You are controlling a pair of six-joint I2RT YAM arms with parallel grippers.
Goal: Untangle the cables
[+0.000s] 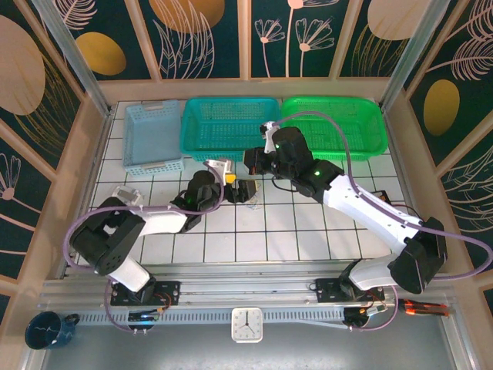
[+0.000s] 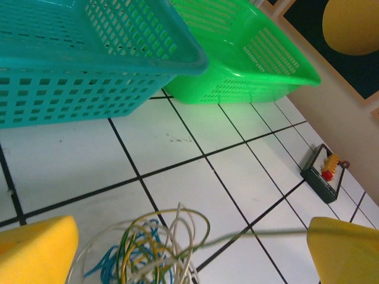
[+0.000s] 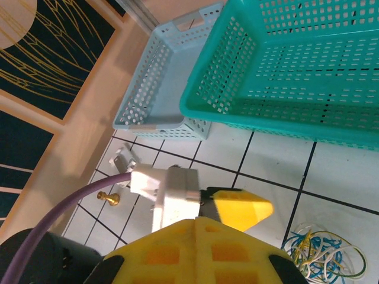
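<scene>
The left gripper is hanging low over the white tiled table with its two yellow fingertips spread wide apart, one at each lower corner of the left wrist view, and nothing is being pinched between them. The cables, a small knot of blue, yellowish and whitish cords, are lying on the tiles between and just ahead of those fingertips. One olive-green strand is running out of the knot toward the right-hand fingertip; whether it is touching that pad I cannot tell.

The right gripper is hovering close by with its yellow fingers pressed together and nothing showing between them. It is pointing at the left gripper's white body, with the knot lying on the tiles at the lower right of the right wrist view.

From above, both arms are reaching in and meeting near the middle of the table. Behind them three baskets are sitting side by side along the far edge: a light blue basket, a teal basket and a green basket. A small black box with red and yellow parts is sitting well apart from the knot, near the right wall.
</scene>
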